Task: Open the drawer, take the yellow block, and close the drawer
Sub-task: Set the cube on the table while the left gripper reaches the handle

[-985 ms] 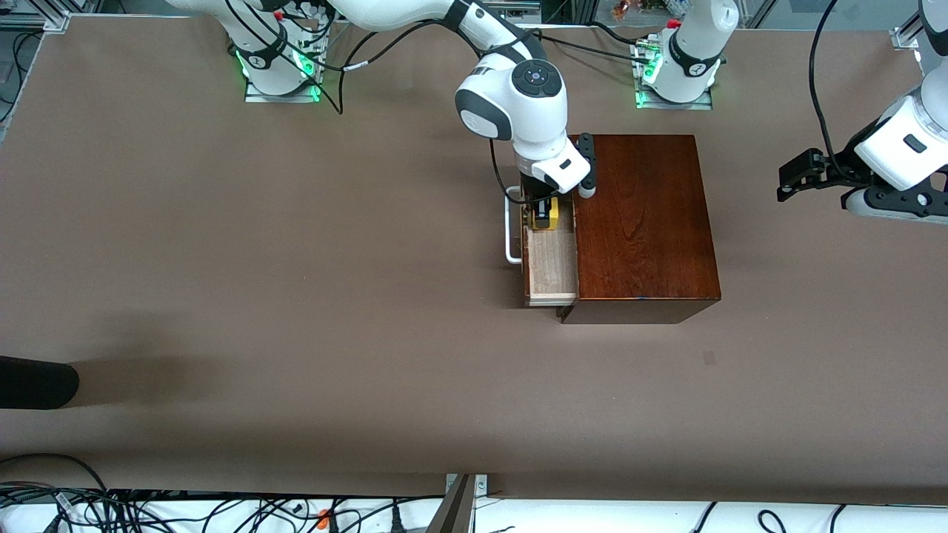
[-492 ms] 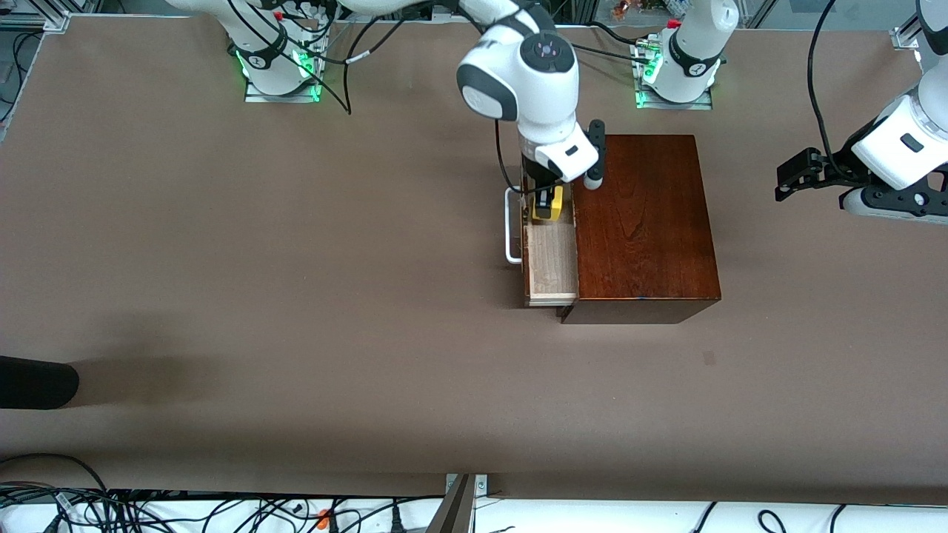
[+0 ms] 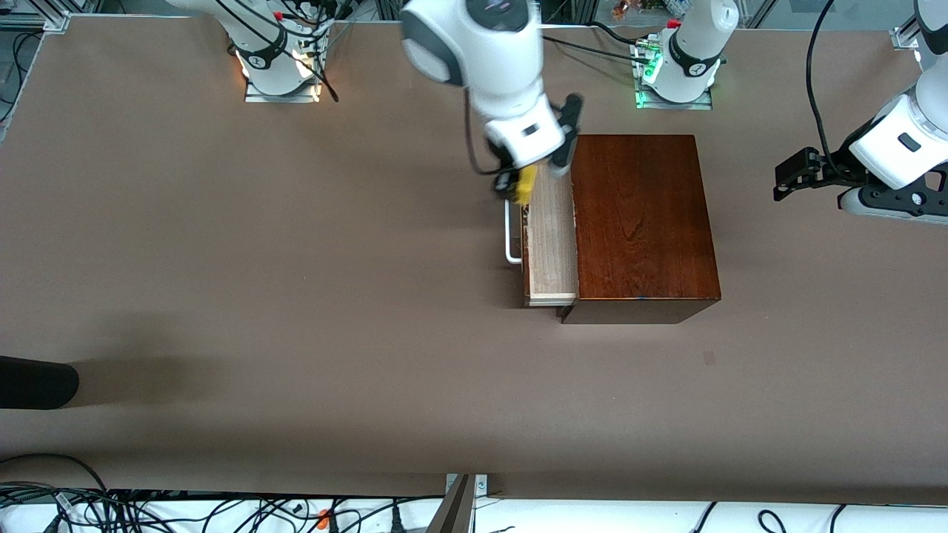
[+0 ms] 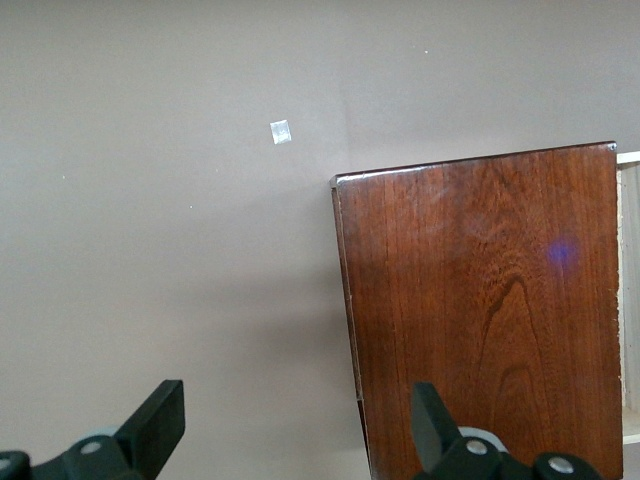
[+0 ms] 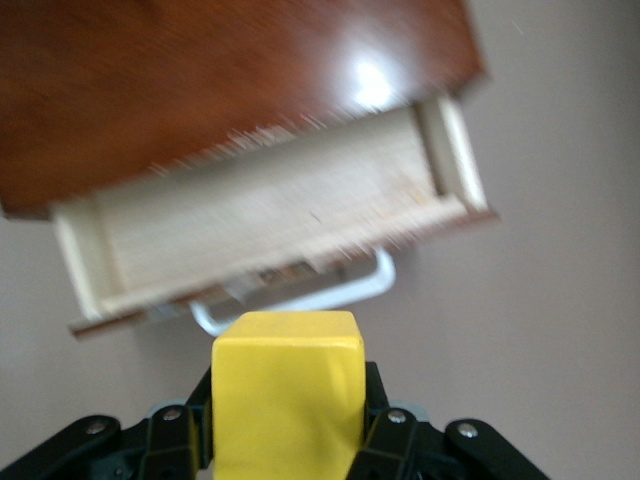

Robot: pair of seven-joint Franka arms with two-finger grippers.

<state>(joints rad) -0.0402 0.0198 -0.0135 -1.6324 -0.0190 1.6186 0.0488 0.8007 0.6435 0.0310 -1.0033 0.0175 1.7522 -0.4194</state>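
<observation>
The yellow block point(image 3: 526, 183) is clamped in the right gripper point(image 3: 524, 185), up over the handle point(image 3: 510, 233) of the open drawer point(image 3: 551, 244). The left gripper point(image 3: 796, 174) waits with fingers apart, above the table point(image 3: 296, 296) beside the box point(image 3: 644, 222).
</observation>
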